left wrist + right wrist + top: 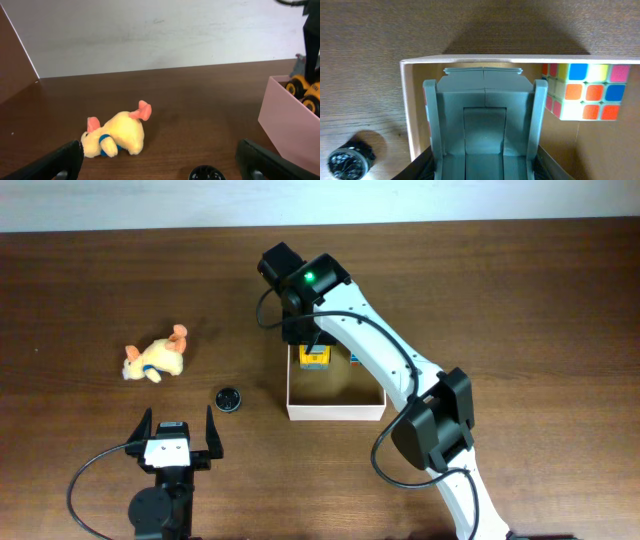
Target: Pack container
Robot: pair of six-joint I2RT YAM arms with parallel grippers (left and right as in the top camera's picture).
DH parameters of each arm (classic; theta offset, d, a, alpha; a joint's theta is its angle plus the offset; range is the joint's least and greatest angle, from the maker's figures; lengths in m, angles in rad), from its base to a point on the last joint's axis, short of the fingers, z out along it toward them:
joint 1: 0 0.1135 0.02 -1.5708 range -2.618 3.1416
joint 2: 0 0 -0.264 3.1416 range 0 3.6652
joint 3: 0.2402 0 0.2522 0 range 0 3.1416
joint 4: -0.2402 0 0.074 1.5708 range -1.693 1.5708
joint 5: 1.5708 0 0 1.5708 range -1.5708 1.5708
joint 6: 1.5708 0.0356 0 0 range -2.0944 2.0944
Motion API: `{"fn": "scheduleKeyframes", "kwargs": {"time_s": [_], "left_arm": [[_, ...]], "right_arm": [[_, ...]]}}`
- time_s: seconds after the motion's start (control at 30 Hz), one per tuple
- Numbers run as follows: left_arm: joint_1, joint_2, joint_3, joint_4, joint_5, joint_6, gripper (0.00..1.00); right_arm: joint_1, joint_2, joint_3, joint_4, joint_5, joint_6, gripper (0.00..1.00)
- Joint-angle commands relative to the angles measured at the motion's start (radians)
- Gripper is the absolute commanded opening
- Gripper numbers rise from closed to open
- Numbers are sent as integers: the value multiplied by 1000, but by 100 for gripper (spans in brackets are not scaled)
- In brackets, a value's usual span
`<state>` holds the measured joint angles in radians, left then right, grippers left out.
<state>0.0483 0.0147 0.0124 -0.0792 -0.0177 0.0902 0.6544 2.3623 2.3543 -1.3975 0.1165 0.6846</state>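
If let go carelessly, could drop the yellow-and-grey plastic toy dump truck [315, 358] against the multicoloured puzzle cube [585, 92] or hang it on the left wall of the square, shallow, white-walled cardboard container [335, 412]. Cause: tight fit, truck close to that wall, cube just beside it on the other flank. Could also drag the truck back out on retreat if not spread wide enough first. Could shove the light container across the brown wooden surface [480, 280] with any sideways move while inside.

Pose, right hand [312, 345]: reaching down into the container's far half, pinching the truck by its grey bed, dark fingers [417, 171] on both flanks; arm stretched diagonally from the near right corner. Pose, left hand [178, 428]: spread fully wide, empty, held up near the front edge, facing the yellow plush dog with pink ears [155, 360] and a small black round part [229, 399], both outside the container, not yet packed. Container mid-surface, right of that black part.
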Motion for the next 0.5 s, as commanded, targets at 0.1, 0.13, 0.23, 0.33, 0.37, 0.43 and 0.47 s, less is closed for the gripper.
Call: {"fn": "scheduleKeyframes", "kwargs": {"time_s": [0.1,0.13,0.23,0.33,0.37,0.43,0.47], "left_arm": [[7,-8,-4,-4,3,20,99],[7,-8,-4,-4,3,19,99],[7,-8,-4,-4,3,20,99],[7,-8,-4,-4,3,20,99],[7,-8,-4,-4,3,20,99],[7,-8,-4,-4,3,20,99],[7,-8,-4,-4,3,20,99]], "right_arm": [[1,14,5,14,23,12,42],[1,14,5,16,23,12,42],[1,16,5,21,23,12,42],[1,18,5,25,22,12,42],[1,19,5,25,22,12,42],[1,19,5,26,22,12,42],[1,19,5,26,19,12,42]]}}
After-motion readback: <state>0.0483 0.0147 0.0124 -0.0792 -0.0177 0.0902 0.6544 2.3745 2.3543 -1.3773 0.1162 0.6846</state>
